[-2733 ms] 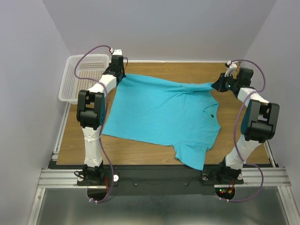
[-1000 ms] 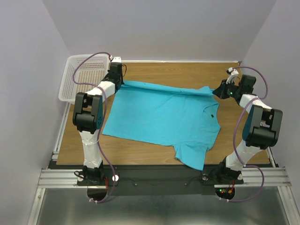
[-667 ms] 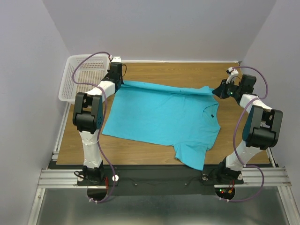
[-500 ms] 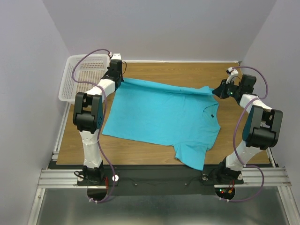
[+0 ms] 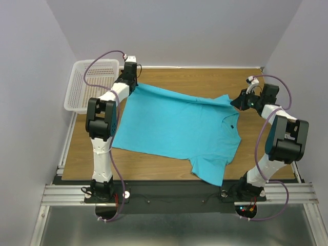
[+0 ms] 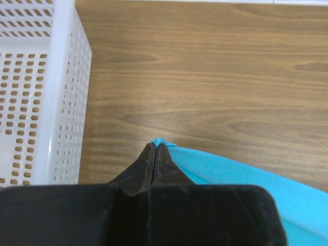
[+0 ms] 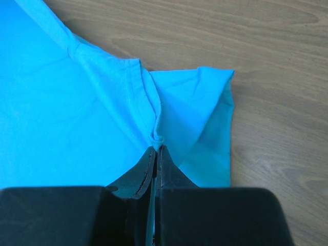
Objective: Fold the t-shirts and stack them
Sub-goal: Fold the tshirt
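Right, one t-shirt (image 5: 177, 128) spread open across the wooden table (image 5: 205, 77), one sleeve trailing toward the near edge, far edge pinched at both ends: left gripper (image 6: 155, 148) clenched on the corner just beside the basket (image 5: 77, 97), right gripper (image 7: 155, 149) clenched on a tuck of cloth by the far sleeve. Looks like early days: no fold made, nothing stacked, all of that left to do. Nothing showing inside the white mesh basket.

Overhead, two wrist close-ups on t-shirt (image 5: 174, 125)
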